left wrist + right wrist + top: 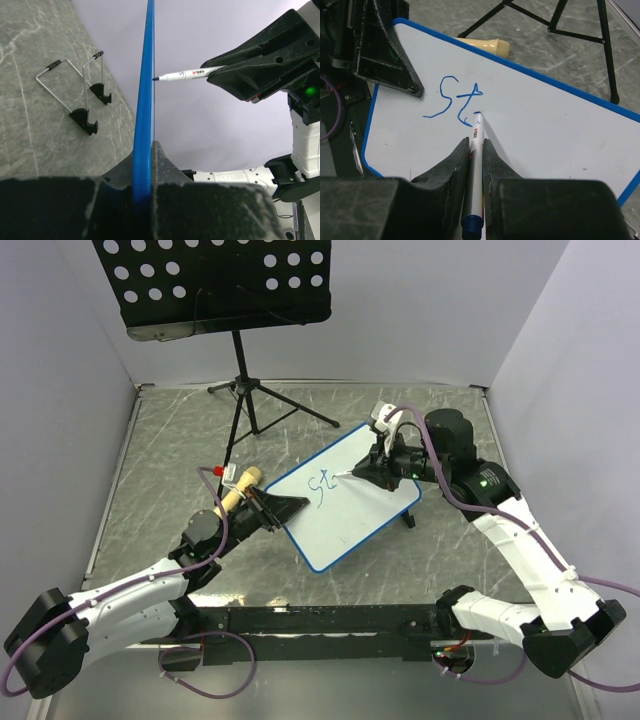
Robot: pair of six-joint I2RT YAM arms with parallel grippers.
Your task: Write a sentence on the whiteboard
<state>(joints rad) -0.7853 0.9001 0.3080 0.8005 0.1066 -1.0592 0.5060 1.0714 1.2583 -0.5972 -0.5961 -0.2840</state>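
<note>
Two letters down, just "St" of the sentence (454, 98) in blue, so early in the job. Nearest the bases: left gripper (145, 150) clamped on the near-left edge of the whiteboard (352, 512), blue frame pinched between both fingers, board held at a tilt over the table (170, 440), a black foot showing under its right edge. Mid-table: right gripper (475, 144) closed around the marker (478, 129), barrel running straight out between the fingers, tip on the white face just right of the "t", a short dash begun there. In the left wrist view, tip right at the surface, barrel close to square with it. Next up, likely an "e": probably wants light, even pressure and small wrist moves, no levering the barrel sideways in the grip. Hold the left clamp rigid against the push, otherwise risk of board flex or pivot and a skipped line. Watch spacing: big letters, limited room toward the right edge, so shrink them or plan on a second line. Lift clear between letters to avoid tails. Just beside the left gripper, a cream cylinder (241, 488) lying past the board edge, not in the way. Farthest back: black perforated music stand (215, 285) on its tripod, well apart from the work
</note>
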